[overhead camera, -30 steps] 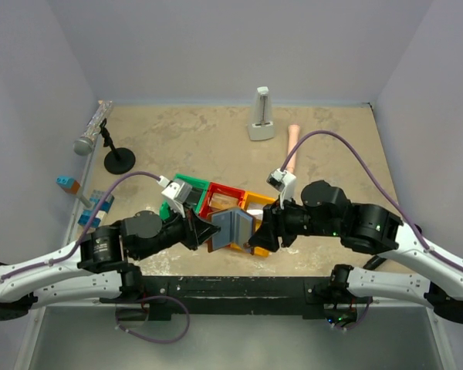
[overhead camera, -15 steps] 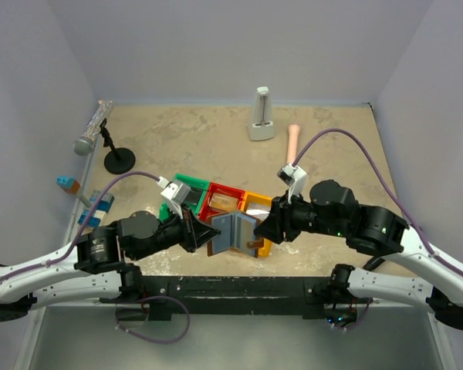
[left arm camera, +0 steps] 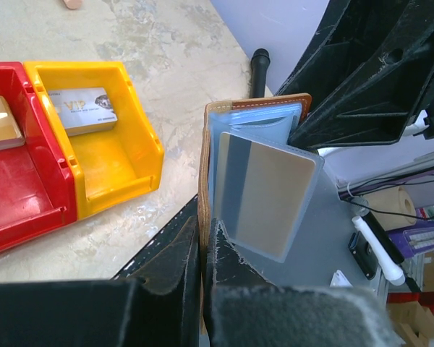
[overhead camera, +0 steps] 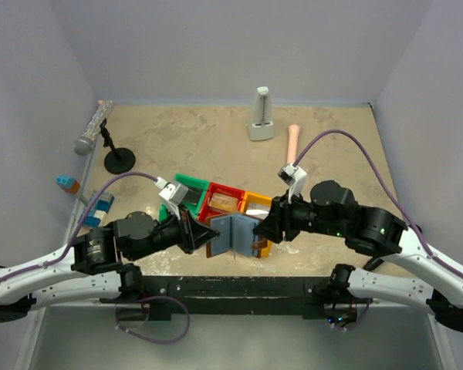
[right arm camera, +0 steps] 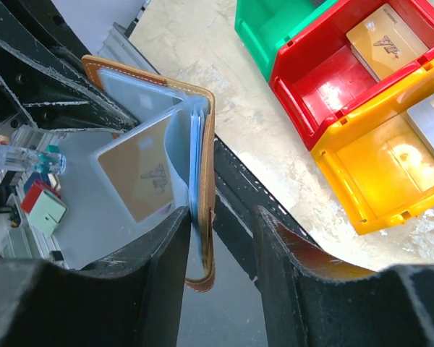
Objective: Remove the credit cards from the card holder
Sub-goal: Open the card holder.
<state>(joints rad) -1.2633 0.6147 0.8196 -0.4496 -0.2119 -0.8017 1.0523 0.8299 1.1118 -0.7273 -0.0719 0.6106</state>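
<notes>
two arms meet at the card holder (overhead camera: 231,233). it stands on edge, open like a book, lifted off the table (overhead camera: 332,154) by its left edge, just in front of the red bin (left arm camera: 22,228) and yellow bin (left arm camera: 123,184).

left fingers (overhead camera: 207,233): pressed together, pinching the brown edge of one flap. the leather sits right in the seam between them.

right fingers (overhead camera: 260,230): spread, straddling the other flap. one finger touches the pale inner panel. the other stands off the brown cover with a clear gap. not pinching.

holder: brown outside, stitched rim, grey-blue pockets inside. the left wrist view shows a striped card (left arm camera: 264,191) in a pocket, pale with a dark band down one side. the right wrist view shows a logo card (right arm camera: 137,177), gold, in a pocket, sitting at a tilt. cannot tell whether these are two faces of one card.

bins: green bin (right arm camera: 257,32), red and yellow in a row, side by side. the red one holds a gold card (right arm camera: 382,40), the yellow one a vip card (left arm camera: 83,110), silvery, both lying flat.

far off: mic (overhead camera: 86,141) on a stand at the left, blue blocks (overhead camera: 99,210) nearer along that edge, white upright piece (overhead camera: 261,116) by the back wall, pink rod (overhead camera: 293,142) just beside it.
</notes>
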